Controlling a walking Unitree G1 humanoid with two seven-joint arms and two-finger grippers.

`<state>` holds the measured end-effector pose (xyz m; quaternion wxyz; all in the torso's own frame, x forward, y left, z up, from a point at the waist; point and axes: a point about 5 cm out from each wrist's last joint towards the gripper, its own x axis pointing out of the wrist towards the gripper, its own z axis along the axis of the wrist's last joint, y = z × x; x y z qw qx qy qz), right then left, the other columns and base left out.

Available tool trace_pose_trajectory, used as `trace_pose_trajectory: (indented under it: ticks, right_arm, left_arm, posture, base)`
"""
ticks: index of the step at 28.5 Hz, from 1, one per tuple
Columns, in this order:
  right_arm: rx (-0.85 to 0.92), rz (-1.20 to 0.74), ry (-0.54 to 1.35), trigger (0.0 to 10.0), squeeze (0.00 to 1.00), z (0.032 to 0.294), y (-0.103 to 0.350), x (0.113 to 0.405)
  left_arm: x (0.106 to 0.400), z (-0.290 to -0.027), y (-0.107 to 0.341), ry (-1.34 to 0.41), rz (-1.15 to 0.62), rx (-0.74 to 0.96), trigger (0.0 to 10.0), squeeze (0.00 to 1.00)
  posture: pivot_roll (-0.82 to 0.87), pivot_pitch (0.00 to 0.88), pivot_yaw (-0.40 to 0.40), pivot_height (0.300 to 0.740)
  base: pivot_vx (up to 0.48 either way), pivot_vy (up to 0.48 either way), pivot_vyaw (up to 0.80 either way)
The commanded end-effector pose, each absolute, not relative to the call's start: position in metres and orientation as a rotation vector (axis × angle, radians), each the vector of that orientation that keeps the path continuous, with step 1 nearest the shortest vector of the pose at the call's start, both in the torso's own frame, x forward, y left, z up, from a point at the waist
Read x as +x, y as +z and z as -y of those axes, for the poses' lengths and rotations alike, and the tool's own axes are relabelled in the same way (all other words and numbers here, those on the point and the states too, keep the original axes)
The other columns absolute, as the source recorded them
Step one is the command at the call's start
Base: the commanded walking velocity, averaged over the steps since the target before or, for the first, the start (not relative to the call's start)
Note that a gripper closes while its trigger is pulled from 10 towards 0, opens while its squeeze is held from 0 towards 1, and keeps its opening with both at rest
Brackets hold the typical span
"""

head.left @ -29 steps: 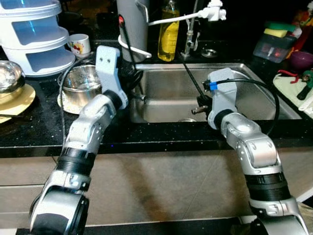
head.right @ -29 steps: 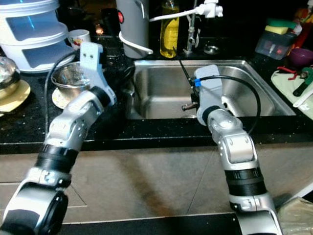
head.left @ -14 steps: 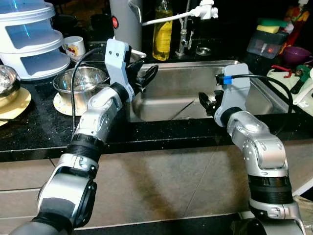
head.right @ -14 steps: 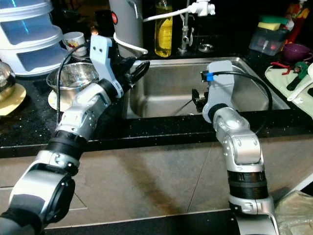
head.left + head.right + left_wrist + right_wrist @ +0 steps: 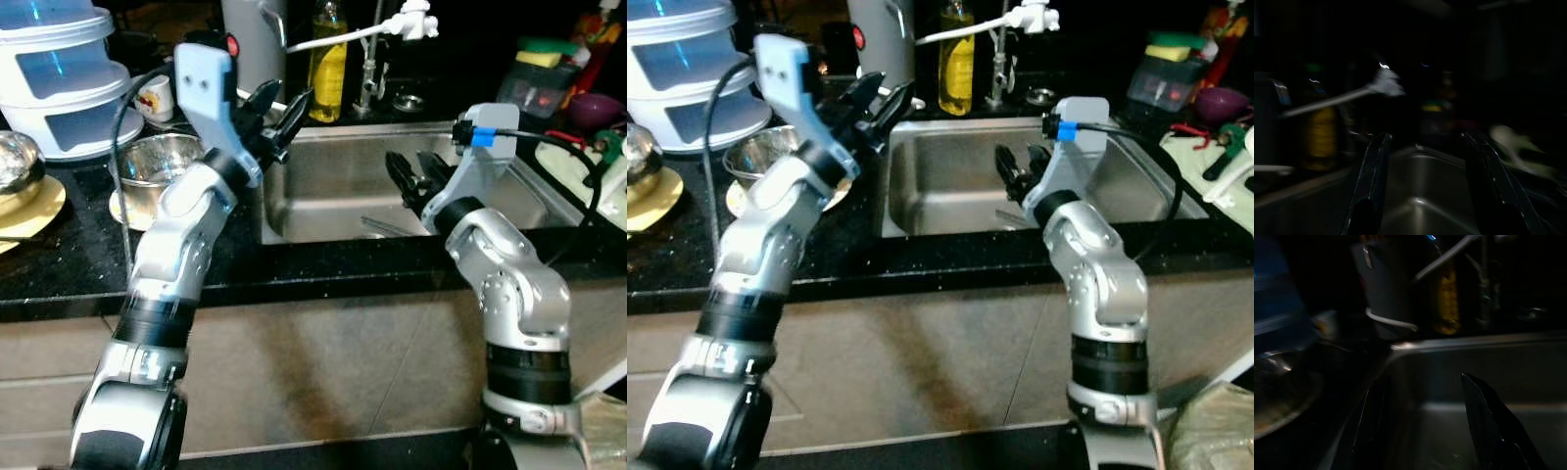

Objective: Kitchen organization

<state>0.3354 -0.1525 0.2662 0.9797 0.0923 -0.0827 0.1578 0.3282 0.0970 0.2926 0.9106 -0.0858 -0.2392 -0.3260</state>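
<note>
My left gripper (image 5: 281, 111) is open and holds nothing, raised over the left rim of the steel sink (image 5: 323, 186). In the left wrist view its fingers (image 5: 1369, 196) frame the sink's corner. My right gripper (image 5: 411, 178) is open and holds nothing, hanging above the sink's right half and pointing left. In the right wrist view its fingers (image 5: 1488, 421) frame the sink and a grey jug (image 5: 1391, 289). A thin metal utensil (image 5: 385, 227) lies on the sink floor. A steel bowl (image 5: 162, 162) stands on the black counter left of the sink.
Behind the sink stand a grey jug (image 5: 250, 39), a yellow oil bottle (image 5: 328, 59) and a white tap (image 5: 367, 34). At the left are a stacked white container (image 5: 59, 78), a mug (image 5: 152, 98) and a gold plate (image 5: 29, 201). A sponge box (image 5: 534, 83) and purple bowl (image 5: 593, 108) sit at right.
Both arms have risen. The left gripper lifted from the sink's edge to above its rim. The right gripper came up out of the basin and shows spread fingers.
</note>
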Motion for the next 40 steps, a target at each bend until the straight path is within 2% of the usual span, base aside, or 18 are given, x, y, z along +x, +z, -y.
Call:
trace_pose_trajectory:
  ticks: [1, 4, 5, 15, 28, 40]
  right_arm:
    - [0.219, 0.207, 0.417, 10.0, 0.0, 0.143, 0.268, 0.33]
    - [0.227, 0.221, 0.517, 10.0, 0.0, 0.132, 0.265, 0.323]
    - [0.221, 0.218, 0.601, 10.0, 0.0, 0.123, 0.258, 0.315]
    - [0.198, 0.208, 0.669, 10.0, 0.0, 0.116, 0.243, 0.309]
    - [0.174, 0.248, 0.642, 10.0, 0.0, 0.117, 0.241, 0.311]
    - [0.182, 0.27, 0.574, 10.0, 0.0, 0.121, 0.245, 0.317]
  left_arm:
    - [0.323, -0.1, 0.296, -0.648, 0.504, -0.1, 10.0, 0.0]
    - [0.322, -0.108, 0.294, -0.594, 0.506, -0.037, 10.0, 0.0]
    - [0.321, -0.119, 0.293, -0.511, 0.498, 0.027, 10.0, 0.0]
    - [0.317, -0.146, 0.276, -0.332, 0.419, 0.23, 10.0, 0.0]
    - [0.316, -0.151, 0.275, -0.275, 0.412, 0.249, 10.0, 0.0]
    - [0.323, -0.147, 0.28, -0.291, 0.432, 0.247, 10.0, 0.0]
  posture:
    - [-0.07, 0.0, -0.036, 0.74]
    - [-0.06, 0.0, -0.037, 0.74]
    - [-0.06, 0.0, -0.042, 0.74]
    - [-0.06, 0.0, -0.043, 0.74]
    - [-0.06, 0.0, -0.044, 0.74]
    - [-0.07, 0.0, -0.042, 0.74]
  base:
    - [0.0, 0.0, 0.0]
    - [0.0, 0.0, 0.0]
    - [0.0, 0.0, 0.0]
    - [0.0, 0.0, 0.0]
    - [0.0, 0.0, 0.77]
    - [0.0, 0.0, 0.0]
